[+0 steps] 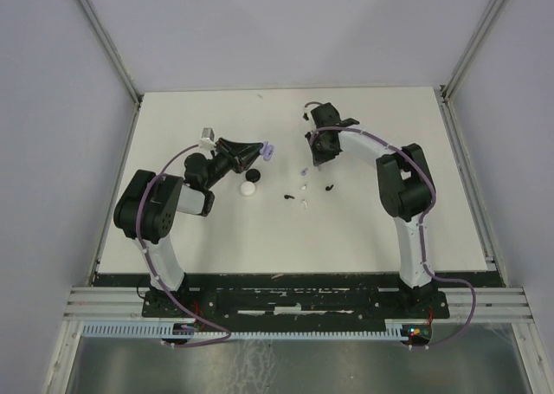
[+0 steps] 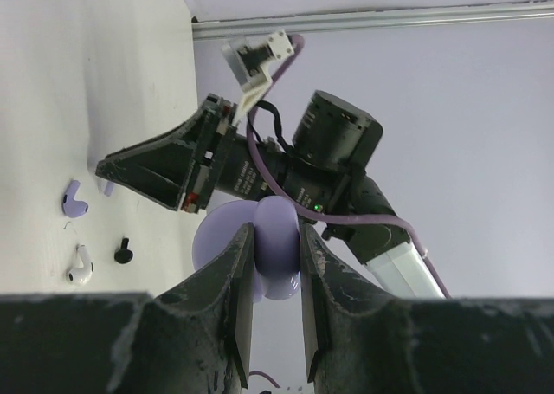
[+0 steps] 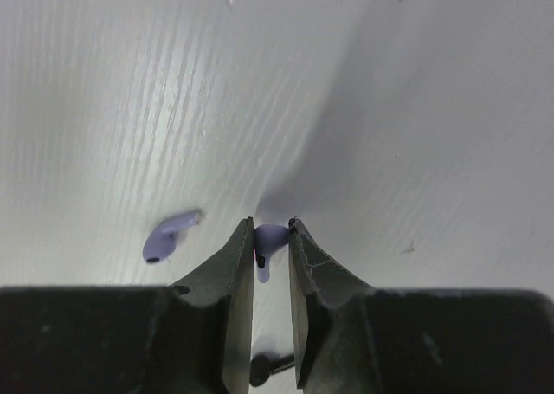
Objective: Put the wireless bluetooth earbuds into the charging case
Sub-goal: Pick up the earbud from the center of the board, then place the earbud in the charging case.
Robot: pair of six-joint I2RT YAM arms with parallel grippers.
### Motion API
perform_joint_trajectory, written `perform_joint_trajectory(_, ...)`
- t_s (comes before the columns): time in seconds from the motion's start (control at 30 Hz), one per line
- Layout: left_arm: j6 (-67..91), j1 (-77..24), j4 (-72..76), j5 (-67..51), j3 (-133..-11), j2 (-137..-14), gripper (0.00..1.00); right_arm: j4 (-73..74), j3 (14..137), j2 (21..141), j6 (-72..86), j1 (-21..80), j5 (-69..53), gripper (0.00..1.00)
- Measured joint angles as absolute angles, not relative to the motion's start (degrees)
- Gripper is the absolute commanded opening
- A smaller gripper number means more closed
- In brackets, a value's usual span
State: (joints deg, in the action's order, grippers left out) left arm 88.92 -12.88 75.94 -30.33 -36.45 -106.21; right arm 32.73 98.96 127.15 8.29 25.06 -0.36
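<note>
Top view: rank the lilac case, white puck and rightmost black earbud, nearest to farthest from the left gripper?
1. lilac case, held in the left gripper.
2. white puck, just below it in the view.
3. rightmost black earbud, far off to the right.

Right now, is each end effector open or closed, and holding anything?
Left end effector: closed, holding the lilac charging case.
Right end effector: closed on a lilac earbud.

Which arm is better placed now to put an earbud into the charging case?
Right. The right gripper pinches a lilac earbud on the table, so it can probably carry it. The left gripper is shut on the lilac charging case, so it is occupied.
</note>
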Motion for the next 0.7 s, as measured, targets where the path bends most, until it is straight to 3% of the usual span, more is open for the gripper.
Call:
perform_joint_trajectory(0.4, 88.90, -14.66, 69.78, -30.61, -40.01, -106.21, 0.03, 6.17, 77.17, 102.30, 10.72, 25.06, -7.11, 0.02)
perform_joint_trajectory(0.7, 90.35, -16.47, 66.39, -29.98, -43.20, -106.24, 0.03, -20.01, 63.79, 99.42, 13.91, 25.15, -15.14, 0.02)
